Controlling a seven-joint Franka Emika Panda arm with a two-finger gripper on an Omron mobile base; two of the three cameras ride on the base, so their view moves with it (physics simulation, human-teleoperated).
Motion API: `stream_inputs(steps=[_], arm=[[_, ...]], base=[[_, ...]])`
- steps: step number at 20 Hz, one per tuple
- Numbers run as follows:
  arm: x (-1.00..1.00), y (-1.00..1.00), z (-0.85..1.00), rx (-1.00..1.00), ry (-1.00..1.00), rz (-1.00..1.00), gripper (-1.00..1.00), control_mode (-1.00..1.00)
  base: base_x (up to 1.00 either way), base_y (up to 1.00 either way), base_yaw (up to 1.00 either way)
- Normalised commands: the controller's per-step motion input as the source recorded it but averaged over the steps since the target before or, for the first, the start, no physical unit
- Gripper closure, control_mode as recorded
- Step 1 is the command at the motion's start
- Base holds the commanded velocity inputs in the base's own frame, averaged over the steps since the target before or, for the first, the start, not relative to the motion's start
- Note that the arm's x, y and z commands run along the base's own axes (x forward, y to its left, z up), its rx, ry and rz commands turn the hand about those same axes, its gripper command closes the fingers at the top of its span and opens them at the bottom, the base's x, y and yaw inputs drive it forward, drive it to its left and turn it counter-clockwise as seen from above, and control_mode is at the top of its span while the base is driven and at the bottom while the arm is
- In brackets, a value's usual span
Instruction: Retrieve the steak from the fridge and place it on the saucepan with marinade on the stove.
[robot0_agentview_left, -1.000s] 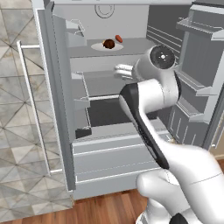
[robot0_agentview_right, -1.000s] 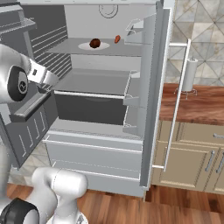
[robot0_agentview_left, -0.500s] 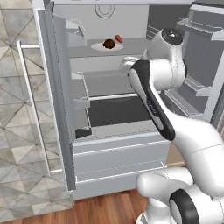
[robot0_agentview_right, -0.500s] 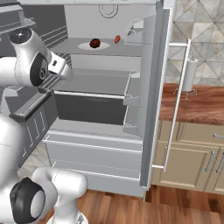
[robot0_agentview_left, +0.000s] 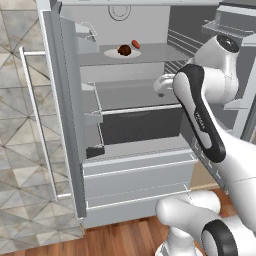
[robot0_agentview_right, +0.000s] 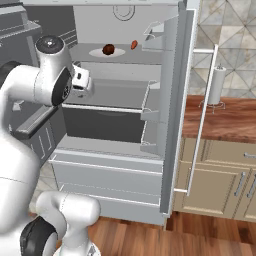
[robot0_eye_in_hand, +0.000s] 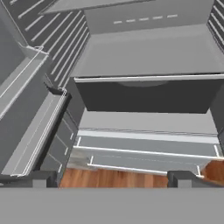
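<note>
The fridge (robot0_agentview_left: 65, 100) stands with both doors open. On its upper shelf the steak (robot0_agentview_left: 124, 50), a small dark red lump, lies on a white plate (robot0_agentview_left: 112, 52); the right base view shows the steak (robot0_agentview_right: 108, 49) too. My gripper (robot0_agentview_right: 86, 83) hovers in front of the middle shelf, below the steak and to its right in the left base view. Its fingertips (robot0_eye_in_hand: 41, 178) stand wide apart at the bottom of the hand view, so my gripper (robot0_eye_in_hand: 113, 178) is open and holds nothing. The saucepan, marinade and stove are out of view.
A small red item (robot0_agentview_left: 135, 44) lies behind the plate. Door racks (robot0_agentview_left: 90, 107) jut from the open left door. Lower drawers (robot0_agentview_left: 135, 175) sit below the shelves. To the right are a wooden counter (robot0_agentview_right: 225, 117) and a paper towel holder (robot0_agentview_right: 215, 87).
The arm has shifted a little to the right, keeping the open gripper in front of the middle shelf. The steak has not moved.
</note>
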Motion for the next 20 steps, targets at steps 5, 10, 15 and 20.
stream_inputs(steps=[5,10,15,20], arm=[[-0.08,-0.06,-0.26,-0.08,0.0,0.24,-1.0,-1.0],[0.0,0.0,-0.13,-0.08,0.0,0.2,-1.0,-1.0],[-0.04,0.0,-0.02,-0.02,0.0,0.14,-1.0,-1.0],[-0.08,0.06,0.0,0.0,0.01,0.11,-1.0,-1.0]], base=[[0.0,0.0,0.0],[0.0,0.0,0.0],[0.0,0.0,0.0],[0.0,0.0,0.0]])
